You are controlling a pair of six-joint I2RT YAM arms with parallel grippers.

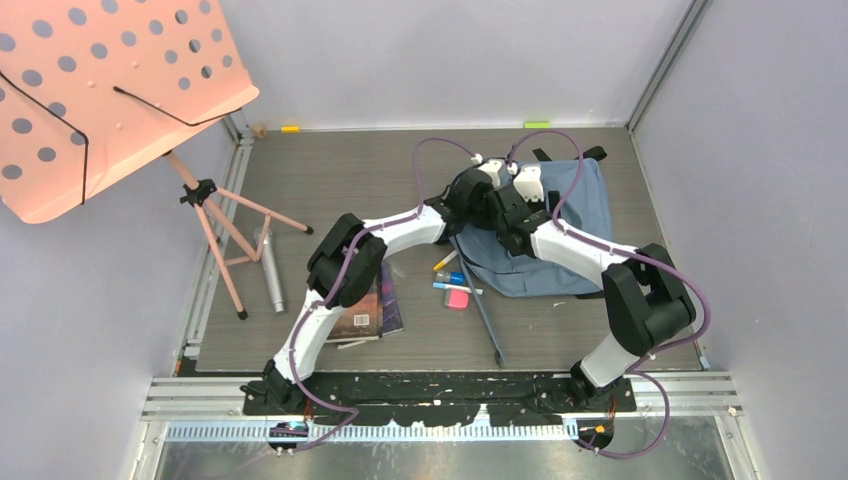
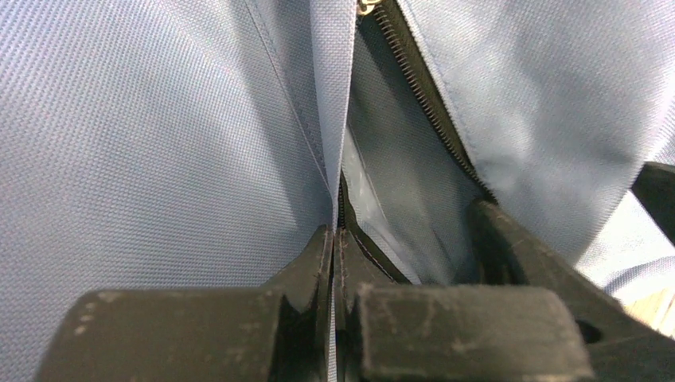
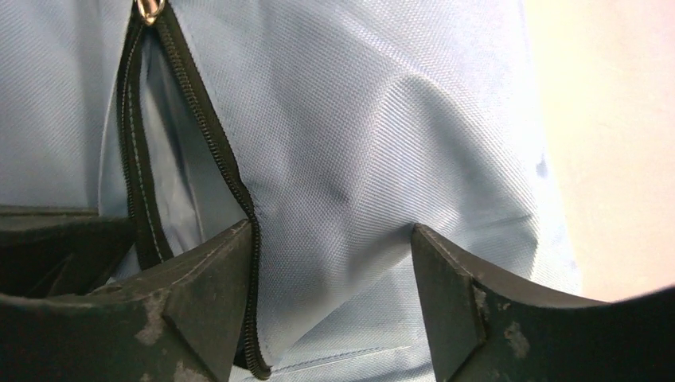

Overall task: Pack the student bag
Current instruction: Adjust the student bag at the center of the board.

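The grey-blue student bag [image 1: 560, 225] lies flat at the back right of the table, one long blue strap [image 1: 487, 315] trailing toward the front. Both grippers meet over its left top edge. My left gripper [image 2: 336, 239] is shut on a thin fold of the bag's fabric [image 2: 333, 111] beside the open black zipper [image 2: 422, 95]. My right gripper [image 3: 330, 239] is open, its jaws wide apart and pressed on the bag's fabric [image 3: 350, 143], its left finger on the zipper edge [image 3: 207, 135]. A book [image 1: 372, 308] lies on the table left of the bag, partly under the left arm.
Pens and a pink eraser [image 1: 456, 297] lie on the table just left of the bag. A pink perforated music stand [image 1: 110, 90] with tripod legs stands at the back left, with a grey cylinder [image 1: 269, 268] beside it. Walls enclose the table on three sides.
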